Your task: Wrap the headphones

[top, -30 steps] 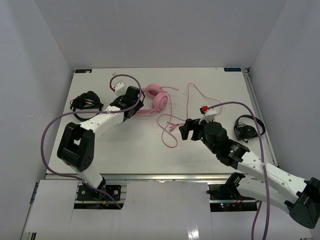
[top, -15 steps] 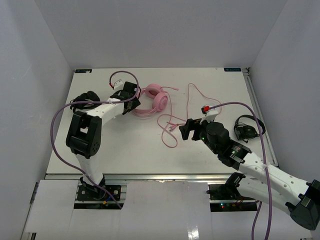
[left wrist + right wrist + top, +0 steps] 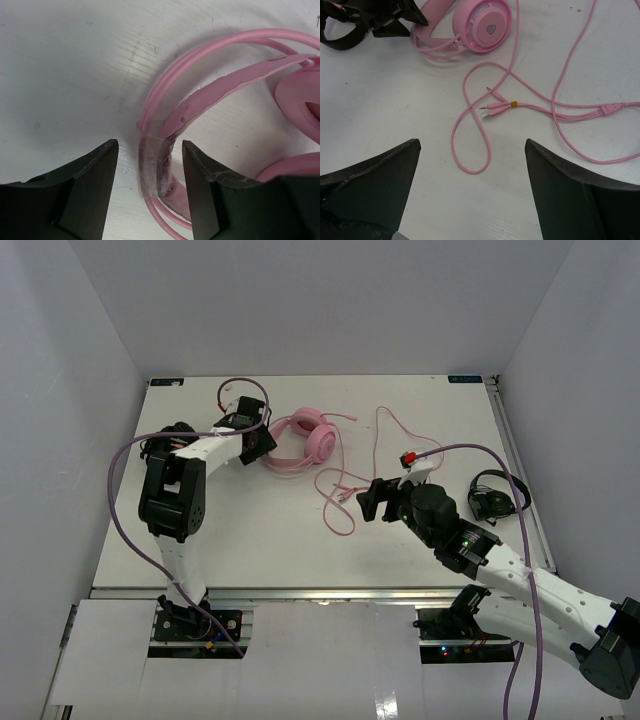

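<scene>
The pink headphones lie on the white table at the back centre, ear cups together and headband arcing to the left. Their thin pink cable trails right and forward in loose loops, plugs lying on the table. My left gripper is low over the headband's left end; in the left wrist view its fingers straddle the band, open, with a gap on each side. My right gripper hovers open over the cable loop, holding nothing.
One black headset sits at the table's left edge just behind the left arm, and another black headset lies at the right edge. The right arm's purple hose arches above the table's right side.
My left arm has swung its elbow right and back, bringing the gripper to the headband's left end, and its jaws have narrowed a little. The right arm has barely moved.
</scene>
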